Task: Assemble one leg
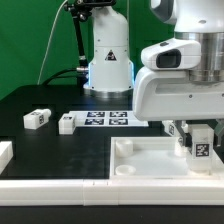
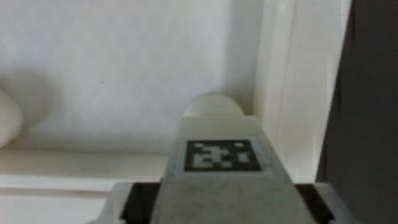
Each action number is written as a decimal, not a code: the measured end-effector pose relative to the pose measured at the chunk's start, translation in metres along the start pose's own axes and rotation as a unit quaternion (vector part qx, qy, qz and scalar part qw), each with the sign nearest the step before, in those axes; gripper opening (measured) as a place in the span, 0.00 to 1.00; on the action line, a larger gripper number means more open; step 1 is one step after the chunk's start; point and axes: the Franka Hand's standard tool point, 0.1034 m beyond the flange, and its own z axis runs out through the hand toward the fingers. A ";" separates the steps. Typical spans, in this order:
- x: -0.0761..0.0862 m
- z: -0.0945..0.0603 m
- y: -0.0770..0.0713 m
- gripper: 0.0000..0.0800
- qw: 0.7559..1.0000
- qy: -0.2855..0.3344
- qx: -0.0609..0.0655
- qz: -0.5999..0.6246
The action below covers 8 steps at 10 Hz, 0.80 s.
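One leg (image 1: 200, 147) is clamped in the hand (image 1: 199, 138), tag facing outward, over the rimmed white panel (image 1: 140, 168) close to its corner wall. Second leg (image 1: 37, 118) and third leg (image 1: 67, 123) lie on the black worktop (image 1: 40, 98), near the marker board (image 1: 107, 119).

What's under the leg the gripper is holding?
The white panel, near its raised rim. The leg, in the gripper, covers its own tip, so contact with the panel floor cannot be seen.
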 end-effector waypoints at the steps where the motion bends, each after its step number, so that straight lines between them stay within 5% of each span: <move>1: 0.001 0.000 0.002 0.36 0.997 0.005 0.010 0.078; 4: -0.002 0.001 -0.002 0.36 0.955 0.005 0.014 0.298; 8: -0.002 0.001 -0.008 0.36 0.827 0.009 0.011 0.562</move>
